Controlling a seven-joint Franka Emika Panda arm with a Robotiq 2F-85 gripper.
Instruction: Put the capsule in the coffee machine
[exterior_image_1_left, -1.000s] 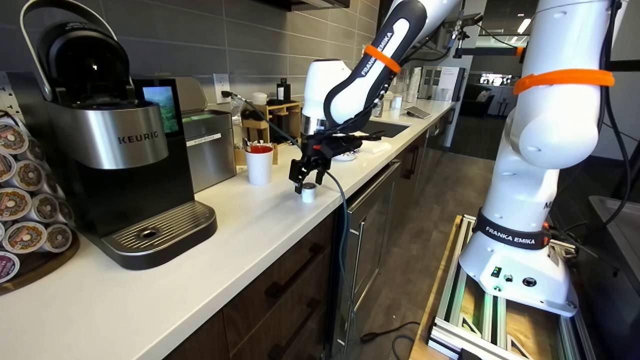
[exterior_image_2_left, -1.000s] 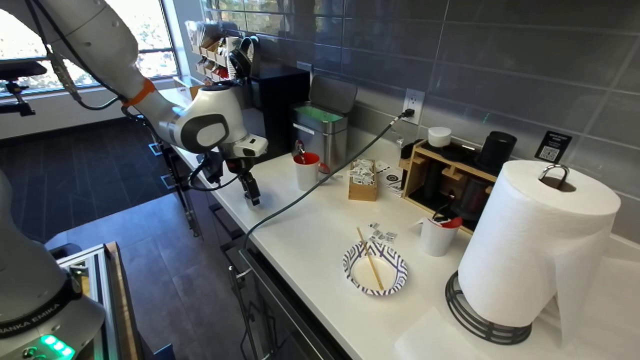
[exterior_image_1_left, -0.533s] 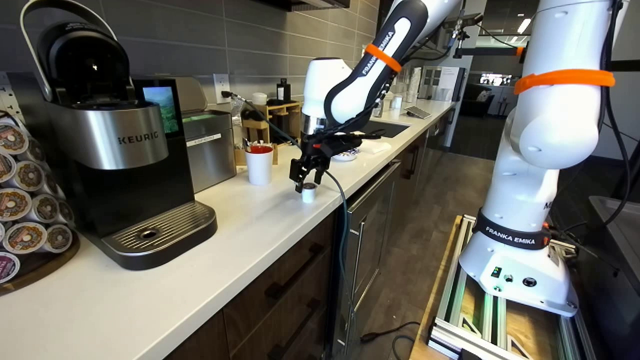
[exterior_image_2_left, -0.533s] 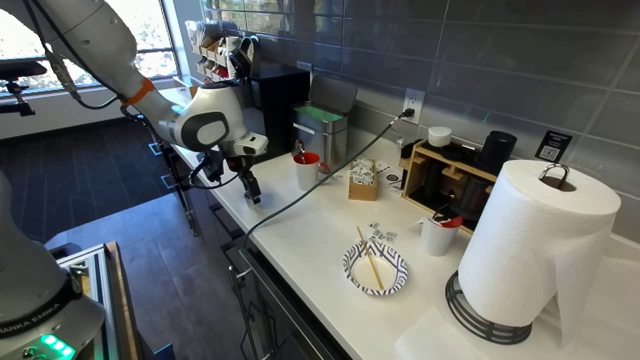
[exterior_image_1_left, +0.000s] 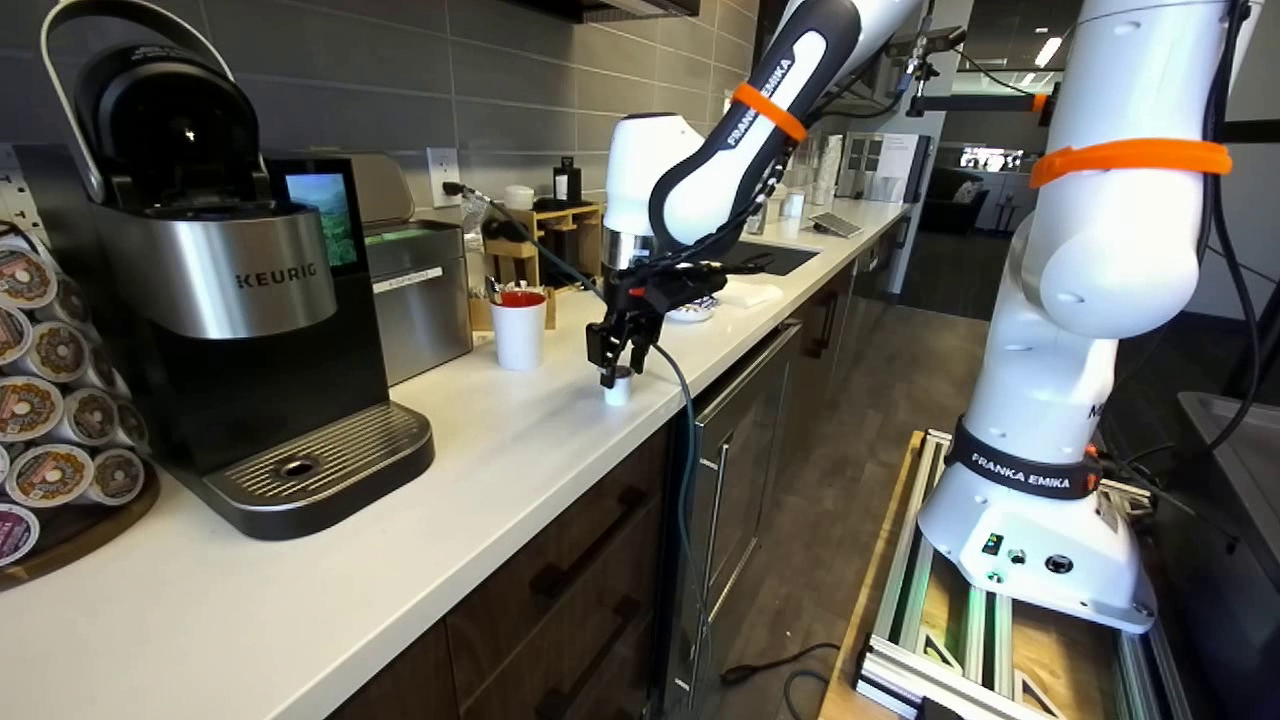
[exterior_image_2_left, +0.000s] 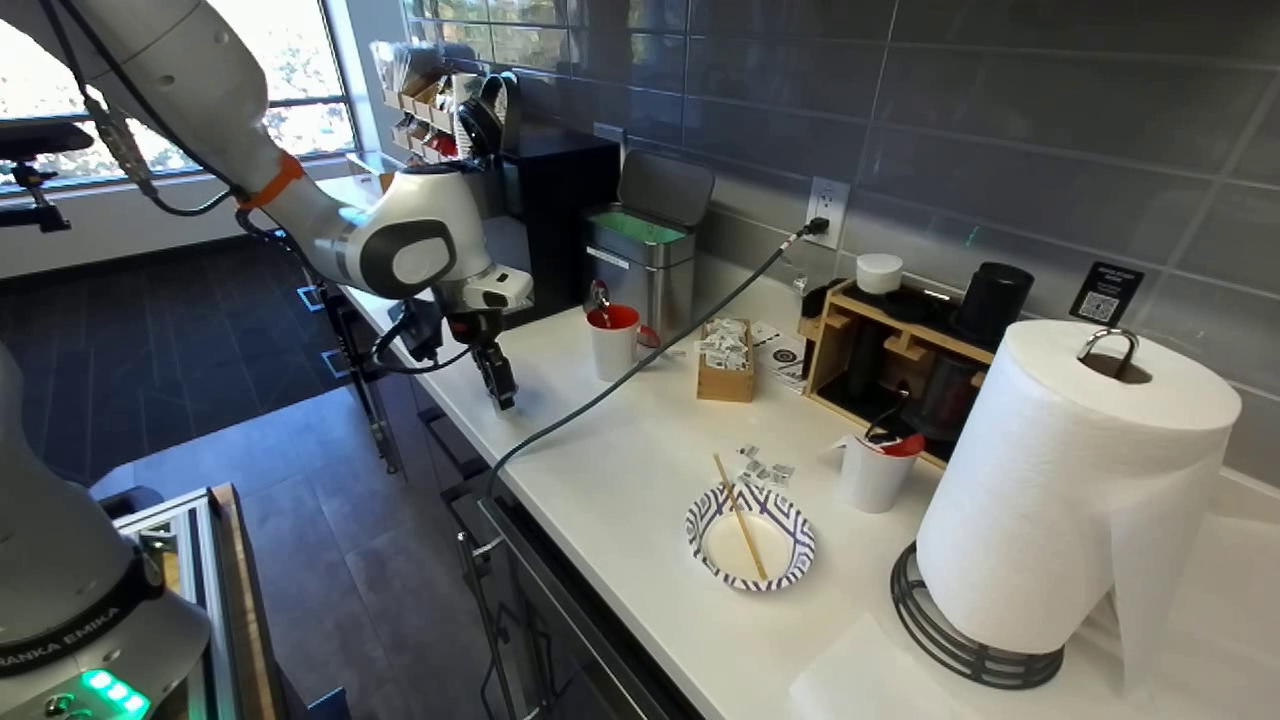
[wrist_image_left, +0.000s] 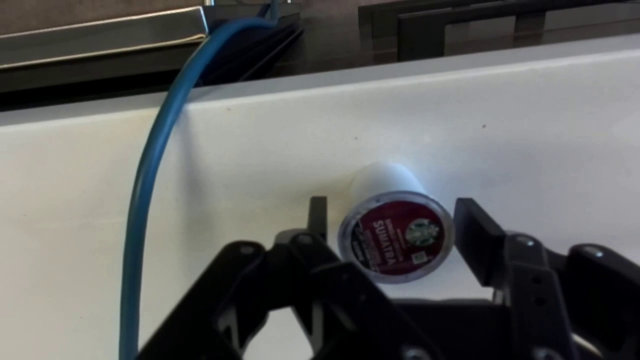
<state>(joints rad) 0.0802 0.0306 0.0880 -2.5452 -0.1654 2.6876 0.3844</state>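
Small white cup-shaped capsule (exterior_image_1_left: 618, 392), round lid printed dark red: upright on the long, smooth white counter (exterior_image_1_left: 480, 440), near the front edge

Thin blue-green cable (wrist_image_left: 150, 170): crosses the counter and drops over that edge near the capsule, bounding the room on that side

Black jointed claw (wrist_image_left: 392, 222): fingers (wrist_image_left: 477, 237) parted, one either side of the capsule's lid; a gap shows at the cable-side finger, while the opposite one sits so close to the rim that touching or apart cannot be told

Tall brushed-steel and glossy black coffee machine (exterior_image_1_left: 265, 290): hood raised, well apart from the capsule; a long run of counter surface lies between, and a narrower strip between its rounded base and the front edge

White cup (exterior_image_1_left: 519, 338) with red inside: set back from the edge, beside the brushed-steel bin (exterior_image_1_left: 425, 310), apart from the claw

Patterned paper bowl (exterior_image_2_left: 798, 535) bearing a thin wooden stick (exterior_image_2_left: 742, 520): beyond the cable, well apart from the claw
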